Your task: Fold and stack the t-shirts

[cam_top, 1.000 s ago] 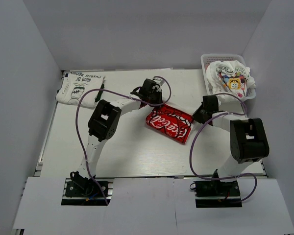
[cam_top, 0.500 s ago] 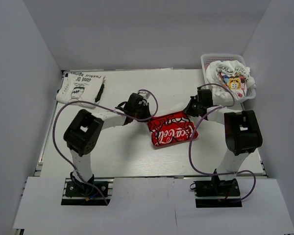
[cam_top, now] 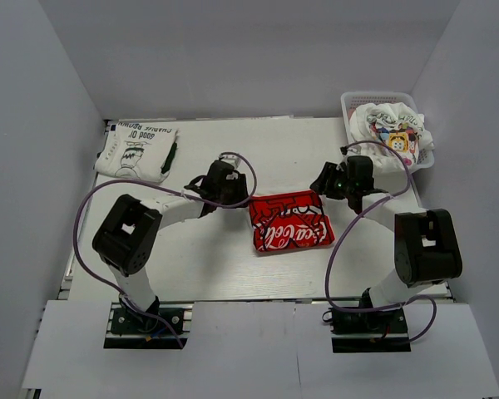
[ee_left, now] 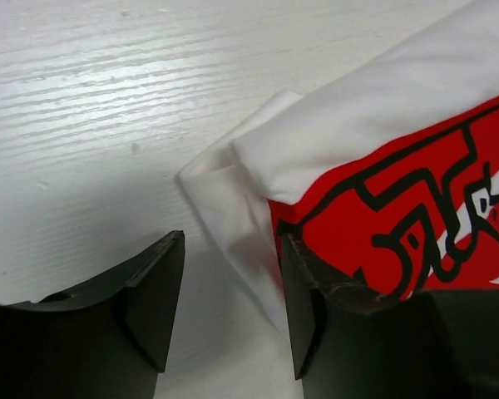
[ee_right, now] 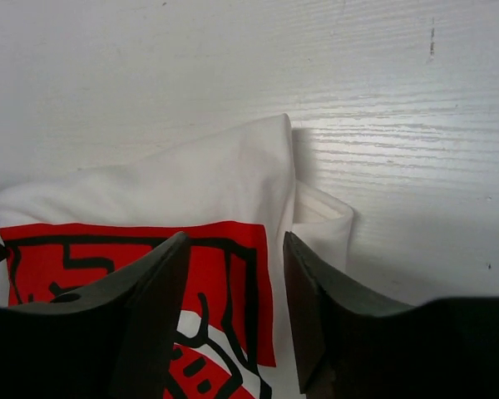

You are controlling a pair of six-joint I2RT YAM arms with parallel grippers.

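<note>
A: Top external: whereabouts of the red-logo t-shirt [cam_top: 289, 222]?
B: Folded, middle of the table [cam_top: 208, 258], between left gripper [cam_top: 239, 198] and right gripper [cam_top: 323, 188]. Black-lettered t-shirt [cam_top: 137, 148] far left, cartoon t-shirt [cam_top: 392, 133] in the basket [cam_top: 374, 94].
A: Left wrist: fingers [ee_left: 154, 291]?
B: Apart, astride a white corner lying flat; nothing pinched.
A: Right wrist?
B: Apart too, astride the printed edge, cloth flat.

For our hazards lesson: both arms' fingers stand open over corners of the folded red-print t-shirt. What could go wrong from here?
1. The left fingers and right fingers sit close over the red-print t-shirt; pulling away may snag cloth and undo the fold.
2. An under-layer pokes out at the corner, so the fold may slip when moved to the folded shirt at far left.
</note>
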